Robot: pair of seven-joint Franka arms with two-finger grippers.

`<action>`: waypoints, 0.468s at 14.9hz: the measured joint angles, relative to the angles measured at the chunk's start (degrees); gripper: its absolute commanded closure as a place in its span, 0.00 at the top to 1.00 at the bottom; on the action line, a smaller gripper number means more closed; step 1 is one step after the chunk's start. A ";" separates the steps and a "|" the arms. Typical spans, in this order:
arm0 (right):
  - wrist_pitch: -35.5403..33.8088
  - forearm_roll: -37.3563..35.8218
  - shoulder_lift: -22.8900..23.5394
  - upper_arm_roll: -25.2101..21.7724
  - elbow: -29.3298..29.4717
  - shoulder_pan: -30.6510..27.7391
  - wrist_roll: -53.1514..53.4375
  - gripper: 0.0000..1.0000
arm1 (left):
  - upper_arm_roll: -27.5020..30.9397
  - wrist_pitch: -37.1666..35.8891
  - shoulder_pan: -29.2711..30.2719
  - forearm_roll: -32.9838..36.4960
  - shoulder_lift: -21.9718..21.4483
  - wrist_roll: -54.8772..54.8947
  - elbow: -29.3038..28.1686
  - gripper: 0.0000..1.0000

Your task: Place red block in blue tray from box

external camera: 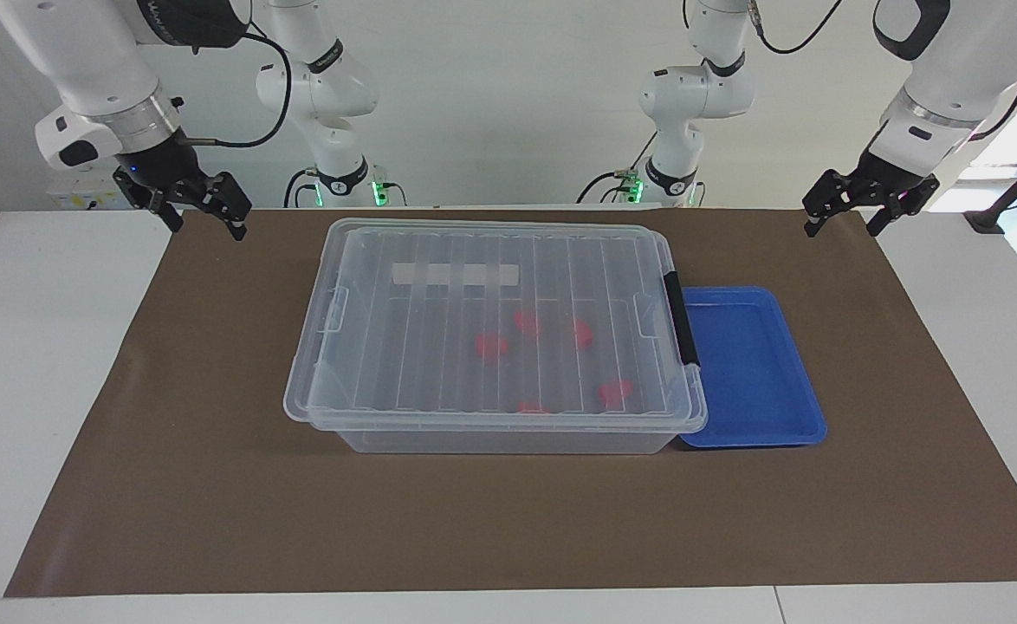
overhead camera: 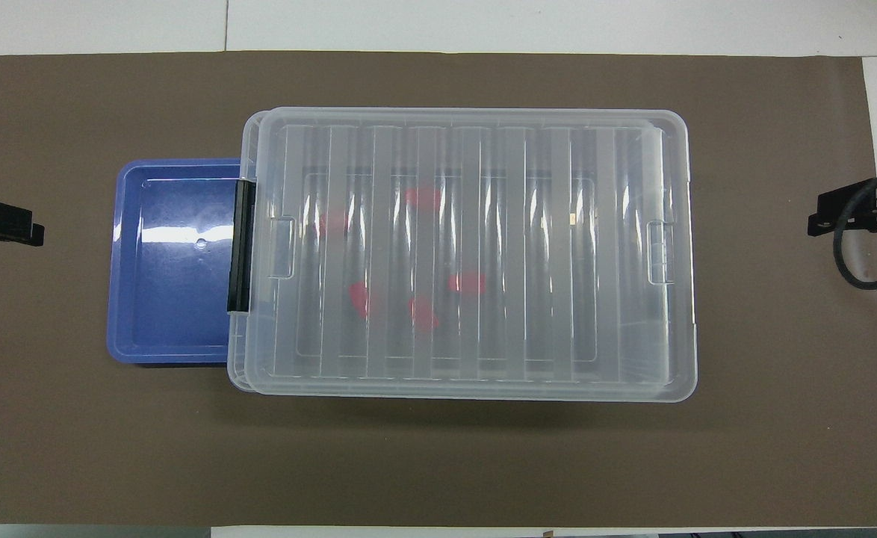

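The box [external camera: 439, 347] is a large clear bin in the middle of the brown mat, with its ribbed lid shut [overhead camera: 528, 254]. Several red blocks [external camera: 491, 346] lie inside it and show through the lid [overhead camera: 467, 282]. The blue tray [external camera: 747, 364] sits flat and bare against the box's black-clip end, toward the left arm's end of the table [overhead camera: 173, 284]. My left gripper [external camera: 842, 225] hangs open and holds nothing over the middle of the mat's left end. My right gripper [external camera: 207, 225] is open and holds nothing over the middle of the mat's other end.
A black clip handle [external camera: 680, 319] latches the box's lid at the tray end. A whitish strip [external camera: 455, 275] shows on the box toward the robots. The brown mat [external camera: 214, 485] covers the white table.
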 measured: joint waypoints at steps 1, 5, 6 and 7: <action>0.00 0.00 0.00 0.11 -0.09 0.18 0.00 1.00 | 0.00 0.00 0.00 0.00 0.00 0.02 0.00 1.00; 3.03 0.01 0.10 0.77 -0.61 0.82 -1.63 1.00 | -0.01 -0.01 -0.01 0.00 0.00 0.04 -0.01 1.00; 4.11 0.01 0.26 0.77 -0.89 1.33 -1.87 1.00 | -0.02 -0.01 -0.01 0.00 0.00 0.04 -0.02 1.00; 5.55 0.02 0.53 0.79 -1.36 2.06 -1.90 1.00 | -0.02 -0.03 -0.01 0.00 0.00 0.05 -0.03 1.00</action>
